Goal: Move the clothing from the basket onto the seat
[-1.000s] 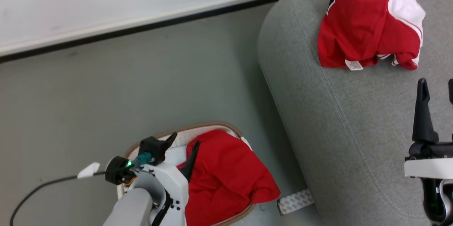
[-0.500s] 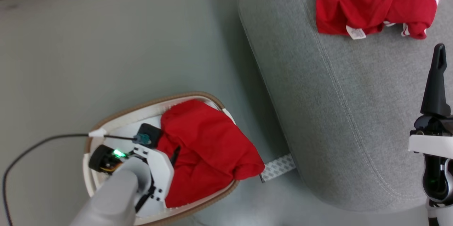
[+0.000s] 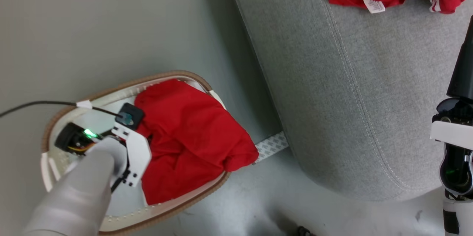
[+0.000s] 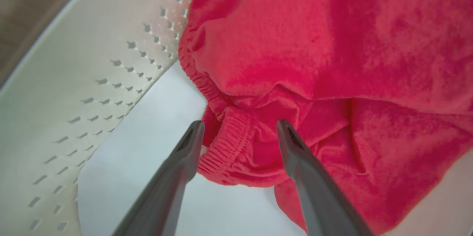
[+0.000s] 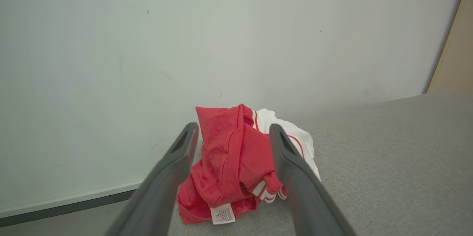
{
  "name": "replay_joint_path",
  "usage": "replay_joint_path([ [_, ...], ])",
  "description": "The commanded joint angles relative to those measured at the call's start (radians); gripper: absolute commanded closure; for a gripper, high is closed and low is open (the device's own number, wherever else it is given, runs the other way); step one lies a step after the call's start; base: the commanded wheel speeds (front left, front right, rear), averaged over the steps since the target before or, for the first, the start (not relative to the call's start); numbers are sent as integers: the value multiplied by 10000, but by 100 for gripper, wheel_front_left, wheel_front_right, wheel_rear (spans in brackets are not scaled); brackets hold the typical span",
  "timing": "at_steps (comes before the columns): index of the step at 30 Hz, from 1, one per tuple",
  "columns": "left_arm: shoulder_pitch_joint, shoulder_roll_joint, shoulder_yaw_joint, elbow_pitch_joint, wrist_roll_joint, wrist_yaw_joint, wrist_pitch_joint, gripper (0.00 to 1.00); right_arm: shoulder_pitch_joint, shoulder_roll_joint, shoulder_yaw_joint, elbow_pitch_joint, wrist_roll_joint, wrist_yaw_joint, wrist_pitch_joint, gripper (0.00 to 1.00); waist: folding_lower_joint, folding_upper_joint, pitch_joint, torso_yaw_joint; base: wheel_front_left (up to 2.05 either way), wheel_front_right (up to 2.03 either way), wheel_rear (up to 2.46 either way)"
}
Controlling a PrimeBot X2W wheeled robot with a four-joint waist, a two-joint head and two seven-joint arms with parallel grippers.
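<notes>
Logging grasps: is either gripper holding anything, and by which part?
Nothing is held. The left gripper stands open astride the elastic band of the red garment in the basket; the right gripper is open over the seat.

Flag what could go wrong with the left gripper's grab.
The open left gripper straddles just the elastic hem of the red garment, so a shallow pinch might slip. Its fingertips sit near the basket's pale floor and could catch that too. The garment drapes over the basket rim and might drag it.

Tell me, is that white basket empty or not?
Not empty: a crumpled red garment lies in the basket, one corner hanging over its brown rim. The open left gripper straddles the garment's elastic hem.
</notes>
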Motion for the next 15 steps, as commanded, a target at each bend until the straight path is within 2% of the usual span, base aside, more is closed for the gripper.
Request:
replay_joint_path([
  [1,-157,134,-75,77,-47,20,49,0,-130,49,26,-85,66,-23,1,0,-2,-1,288,-211,0,0,0],
  [11,-299,244,-1375,220,-492,19,581,0,0,88,-1,-138,383,-23,3,0,-2,-1,592,-291,0,0,0],
  [12,-326,243,-1456,242,-533,19,646,5,14,88,-9,-147,407,-23,1,0,-2,-1,605,-286,0,0,0],
  [13,-361,238,-1541,263,-582,19,691,55,25,89,-12,-150,421,-23,1,0,-2,-1,620,-283,0,0,0],
  [14,-392,243,-1619,272,-659,19,726,100,31,90,-11,-152,431,-23,3,0,-2,-1,632,-281,0,0,0],
  [15,-401,238,-1693,283,-745,19,765,100,31,90,-4,-145,435,-23,1,0,-2,-1,642,-279,0,0,0],
])
